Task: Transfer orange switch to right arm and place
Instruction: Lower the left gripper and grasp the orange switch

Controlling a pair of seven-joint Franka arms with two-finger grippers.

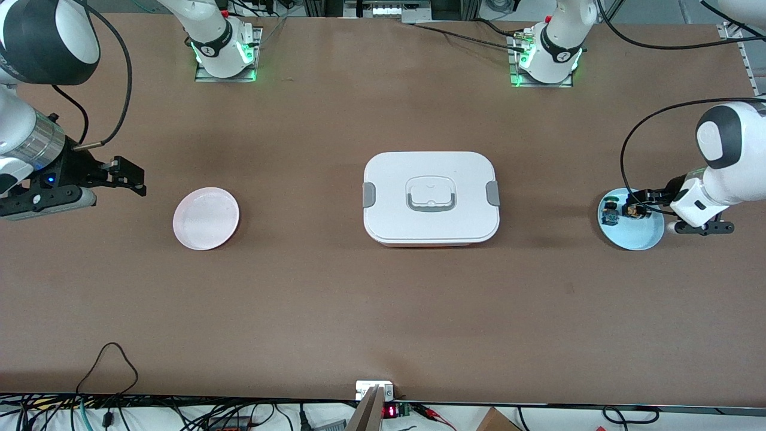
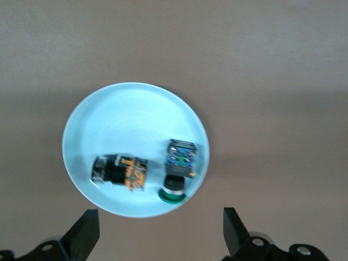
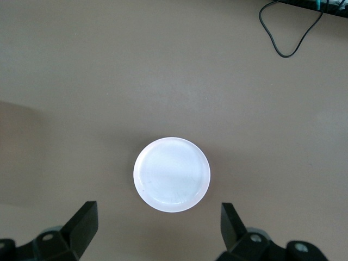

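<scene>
**Both grippers open, switch on blue plate**

My left gripper (image 2: 157, 234) hangs with fingers spread over the blue plate (image 2: 103, 117). Orange switch (image 2: 120, 171) lies on it, beside the blue-green part (image 2: 181, 159). My right gripper (image 3: 157, 231), fingers apart, waits above the pink plate (image 3: 172, 174).

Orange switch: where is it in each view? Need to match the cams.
Front view: the orange switch lies on the blue plate at the left arm's end of the table, under the open left gripper.
Left wrist view: the switch lies on its side on the plate, beside the blue-green switch.
Right wrist view: not in it; only the white plate shows.
Shared landmark: the blue plate, in the front and left wrist views.
</scene>
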